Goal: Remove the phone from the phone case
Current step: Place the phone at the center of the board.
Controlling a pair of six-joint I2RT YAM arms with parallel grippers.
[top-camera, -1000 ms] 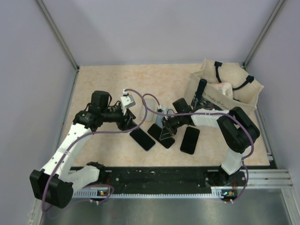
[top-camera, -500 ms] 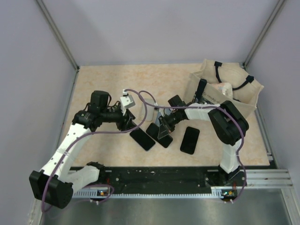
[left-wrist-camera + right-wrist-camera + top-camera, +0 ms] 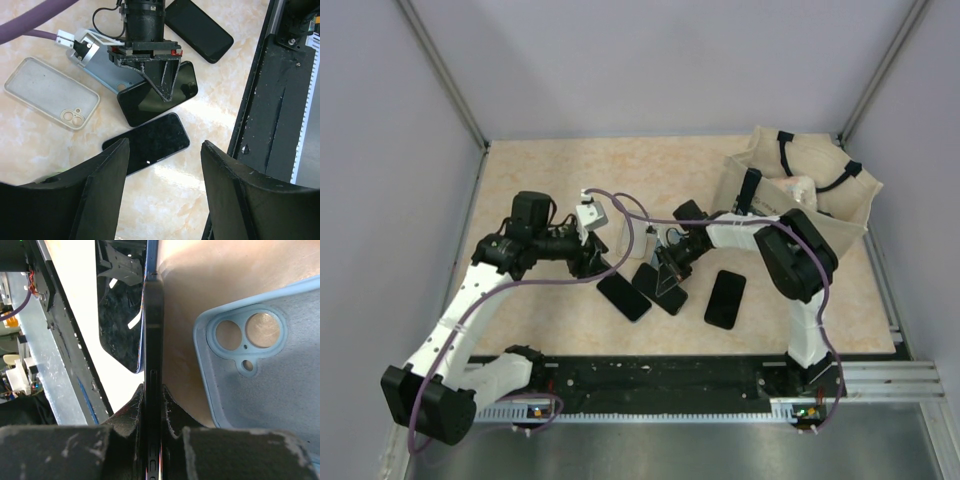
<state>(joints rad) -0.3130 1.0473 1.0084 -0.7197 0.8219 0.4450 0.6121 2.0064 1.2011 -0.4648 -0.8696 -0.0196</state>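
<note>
- Step in hand: extraction looks done. My right hand [image 3: 166, 86] is clamped tight on the bare black slab phone [image 3: 152, 100], pinching it front to back near one edge.
- The pale-blue soft phone case [image 3: 265, 375] lies empty and open side up just beside the phone, with the beige marbled desk [image 3: 30, 150] showing through its camera cut-outs.
- In the left wrist view one phone corner overlaps the case rim. I cannot tell if they touch.
- My left hand [image 3: 163, 147] hovers above, fingers partway apart, holding nothing.
- Next move, as I judge it: carry the phone clear of the case, lay it flat on bare desk away from the second black phone [image 3: 147, 145], then let go.
</note>
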